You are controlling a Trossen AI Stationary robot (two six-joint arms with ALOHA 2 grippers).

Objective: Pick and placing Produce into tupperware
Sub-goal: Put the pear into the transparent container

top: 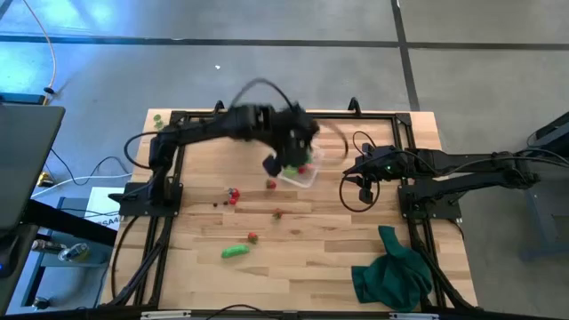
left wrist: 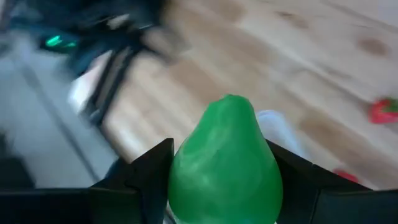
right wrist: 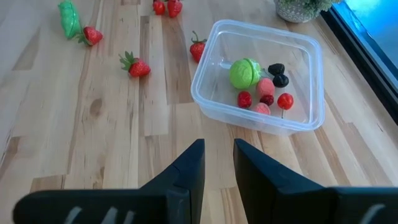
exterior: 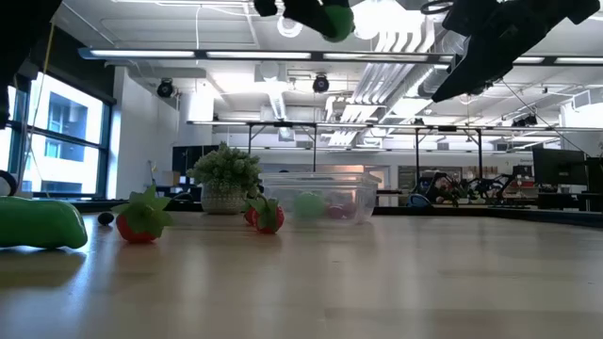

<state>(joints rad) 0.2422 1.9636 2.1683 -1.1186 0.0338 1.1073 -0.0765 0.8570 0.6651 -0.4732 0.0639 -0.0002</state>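
The clear square tupperware [right wrist: 211, 68] stands on the wooden table and holds a green round piece [right wrist: 244, 73], dark berries [right wrist: 278, 73] and red berries [right wrist: 266, 99]. My left gripper [top: 289, 162] hangs high over the tupperware's [top: 305, 176] left side, shut on a green pear-shaped piece [left wrist: 225, 168]. Strawberries [right wrist: 137, 66] and a green oblong piece [top: 234, 252] lie loose on the table. My right gripper [right wrist: 219, 163] hovers to the right of the tupperware, narrowly open and holding nothing. My left gripper pinches the green pear-shaped piece at its wide lower body [left wrist: 180, 180] between the two fingers [left wrist: 146, 174], one on each side. The narrow end [left wrist: 231, 102] points away from the wrist. The piece [exterior: 334, 19] is lifted clear, high above the table.
A leafy green plant in a pale pot [exterior: 226, 179] sits just beyond the tupperware [exterior: 320, 200]. A dark green cloth [top: 391, 271] lies crumpled at the table's near right corner. Loose red pieces [top: 233, 196] dot the middle of the table. A black frame [top: 169, 191] runs along the table's sides.
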